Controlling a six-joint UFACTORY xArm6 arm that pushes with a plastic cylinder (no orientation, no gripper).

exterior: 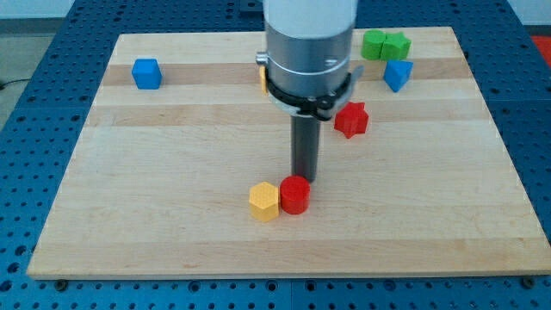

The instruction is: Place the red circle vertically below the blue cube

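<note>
The red circle (294, 195) is a short red cylinder on the wooden board, below the middle of the view. It touches a yellow hexagon block (264, 201) on its left. The blue cube (146, 73) sits near the board's top left corner, far up and to the left of the red circle. My tip (304, 178) is at the lower end of the dark rod, right at the red circle's upper right edge, apparently touching it.
A red star block (351, 119) lies right of the rod. A blue block (397, 74) and two green blocks (385, 44) sit at the top right. A yellow block (262, 78) is mostly hidden behind the arm's body (308, 52).
</note>
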